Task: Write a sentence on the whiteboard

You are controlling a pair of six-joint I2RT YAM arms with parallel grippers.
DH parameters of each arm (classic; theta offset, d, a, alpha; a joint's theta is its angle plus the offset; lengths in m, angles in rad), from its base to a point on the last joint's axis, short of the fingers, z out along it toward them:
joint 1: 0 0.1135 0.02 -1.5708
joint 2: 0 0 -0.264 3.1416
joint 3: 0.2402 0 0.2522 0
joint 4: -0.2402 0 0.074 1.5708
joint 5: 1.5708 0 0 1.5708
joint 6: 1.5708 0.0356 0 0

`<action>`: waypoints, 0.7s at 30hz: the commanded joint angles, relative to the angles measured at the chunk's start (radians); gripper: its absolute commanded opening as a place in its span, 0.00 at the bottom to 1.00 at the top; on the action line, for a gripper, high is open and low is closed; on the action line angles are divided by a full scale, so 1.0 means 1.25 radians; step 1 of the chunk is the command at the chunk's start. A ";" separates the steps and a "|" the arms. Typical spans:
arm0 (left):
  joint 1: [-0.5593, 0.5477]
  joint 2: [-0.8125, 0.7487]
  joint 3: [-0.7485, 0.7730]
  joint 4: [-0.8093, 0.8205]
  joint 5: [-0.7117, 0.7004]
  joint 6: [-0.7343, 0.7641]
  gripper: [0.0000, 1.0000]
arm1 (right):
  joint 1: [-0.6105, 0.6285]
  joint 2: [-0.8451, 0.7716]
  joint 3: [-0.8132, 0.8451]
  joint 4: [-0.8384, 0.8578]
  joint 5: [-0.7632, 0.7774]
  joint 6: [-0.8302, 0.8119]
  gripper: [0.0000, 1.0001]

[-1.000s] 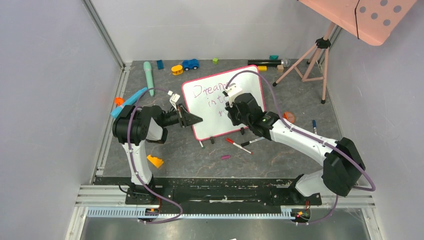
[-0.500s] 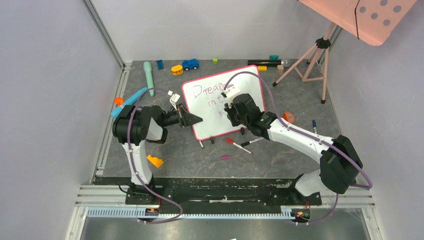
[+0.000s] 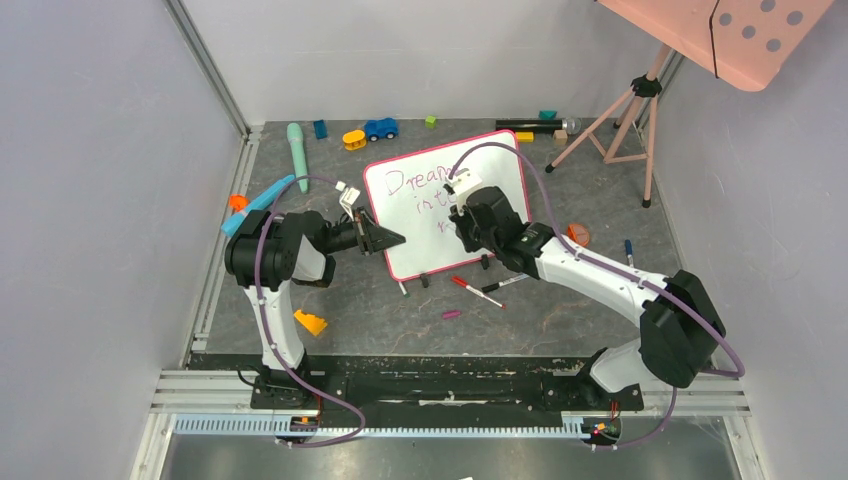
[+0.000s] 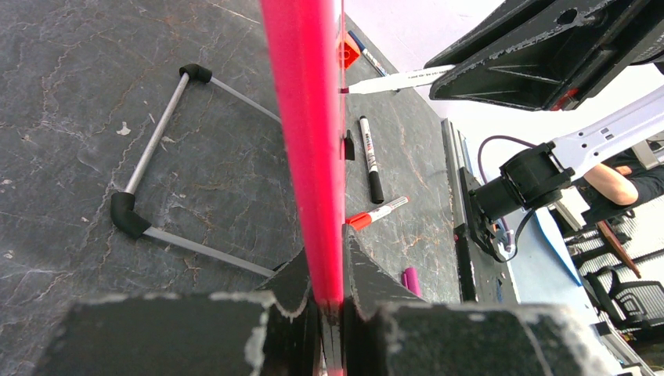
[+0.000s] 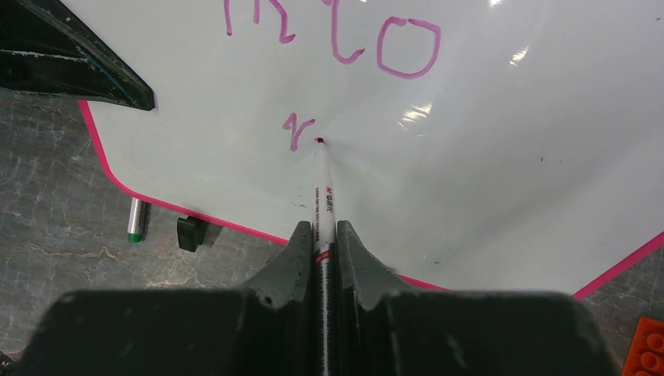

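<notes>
The whiteboard, white with a pink-red frame, stands tilted mid-table on black clip feet. My left gripper is shut on its left frame edge; in the left wrist view the pink edge runs up from between my left gripper jaws. The sentence is in purple: a top word, "into" below it, and an "r". My right gripper is shut on a white marker, tip touching the board just right of the "r". The right gripper hides part of the writing from above.
A red marker, a black marker and a purple cap lie in front of the board. An orange wedge sits near left, an orange brick right. Toys line the back; a pink tripod stands far right.
My right gripper with the marker has barely moved over the board. The left arm and the board have not moved.
</notes>
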 commanded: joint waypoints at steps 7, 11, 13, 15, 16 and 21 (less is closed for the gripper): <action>0.016 0.035 -0.001 0.036 -0.011 0.149 0.02 | -0.036 -0.013 0.013 0.011 0.036 -0.018 0.00; 0.016 0.035 -0.001 0.036 -0.011 0.150 0.02 | -0.037 -0.003 0.027 0.020 0.019 -0.016 0.00; 0.016 0.035 -0.001 0.036 -0.011 0.151 0.02 | -0.037 0.003 0.033 0.024 0.008 -0.016 0.00; 0.016 0.036 -0.001 0.036 -0.011 0.151 0.02 | -0.037 0.007 0.038 0.028 -0.009 -0.018 0.00; 0.016 0.035 -0.001 0.036 -0.012 0.151 0.02 | -0.037 0.010 0.041 0.027 -0.017 -0.018 0.00; 0.016 0.035 -0.001 0.036 -0.011 0.151 0.02 | -0.037 0.012 0.031 0.031 -0.046 -0.019 0.00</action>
